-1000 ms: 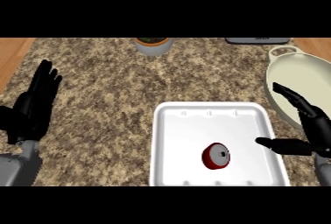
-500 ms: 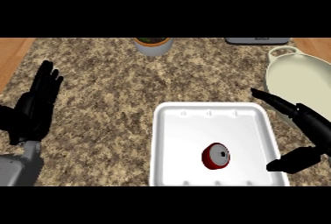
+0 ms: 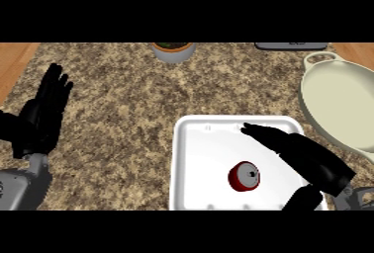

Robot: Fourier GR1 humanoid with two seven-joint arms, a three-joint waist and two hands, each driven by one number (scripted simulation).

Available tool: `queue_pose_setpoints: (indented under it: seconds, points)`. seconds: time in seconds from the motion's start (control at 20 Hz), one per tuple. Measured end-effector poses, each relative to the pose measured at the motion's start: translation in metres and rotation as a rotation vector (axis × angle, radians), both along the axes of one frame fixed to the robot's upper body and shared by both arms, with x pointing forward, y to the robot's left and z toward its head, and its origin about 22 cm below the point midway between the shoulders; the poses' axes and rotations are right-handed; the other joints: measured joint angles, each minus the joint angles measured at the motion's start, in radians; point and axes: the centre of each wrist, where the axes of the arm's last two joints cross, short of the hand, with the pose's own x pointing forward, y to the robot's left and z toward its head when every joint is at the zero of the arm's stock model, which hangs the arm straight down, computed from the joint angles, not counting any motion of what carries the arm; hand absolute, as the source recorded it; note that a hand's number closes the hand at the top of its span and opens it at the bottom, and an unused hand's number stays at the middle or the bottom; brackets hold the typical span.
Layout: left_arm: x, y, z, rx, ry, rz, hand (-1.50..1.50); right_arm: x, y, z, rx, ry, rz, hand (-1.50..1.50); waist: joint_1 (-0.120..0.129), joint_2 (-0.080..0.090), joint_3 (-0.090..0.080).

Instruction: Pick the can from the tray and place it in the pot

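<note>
Right robot hand (image 3: 310,160), fingers extended together, is hovering beside the red can (image 3: 244,176) lying sideways in the tray (image 3: 201,163); a closing thumb risks rolling it away.

Two black hands, left hand (image 3: 42,118) and right hand (image 3: 306,158), are showing slim segmented fingers, each joining a grey forearm (image 3: 18,185).
</note>
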Motion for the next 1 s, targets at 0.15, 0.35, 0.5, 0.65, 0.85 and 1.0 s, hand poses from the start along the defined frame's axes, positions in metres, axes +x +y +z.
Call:
queue_pose_setpoints:
  seconds: [0.15, 0.35, 0.5, 0.65, 0.85, 1.0]
  points:
    - [0.004, 0.003, 0.000, -0.001, 0.003, 0.000, 0.00, -0.003, 0.016, -0.003, -0.014, 0.023, -0.002, -1.50, -0.001, 0.001, 0.000]
    - [-0.008, 0.000, -0.004, 0.003, -0.001, -0.001, 0.00, -0.002, 0.022, -0.009, -0.029, 0.043, -0.011, -1.50, 0.000, 0.001, 0.001]
    - [-0.006, -0.003, -0.009, 0.000, 0.003, 0.000, 0.00, -0.006, 0.027, -0.014, -0.060, 0.050, -0.022, -1.50, -0.001, 0.001, 0.001]
    - [-0.004, -0.006, -0.008, 0.000, 0.005, -0.003, 0.00, -0.005, 0.031, -0.022, -0.112, 0.054, -0.047, -1.50, -0.001, 0.001, 0.001]
    - [0.000, 0.004, -0.003, 0.002, 0.000, -0.004, 0.00, -0.007, 0.031, -0.038, -0.134, 0.051, -0.067, -1.50, -0.002, 0.001, 0.001]
    - [-0.005, 0.010, 0.002, 0.001, 0.003, -0.004, 0.00, -0.006, 0.028, -0.048, -0.138, 0.056, -0.069, -1.50, -0.001, 0.002, 0.001]
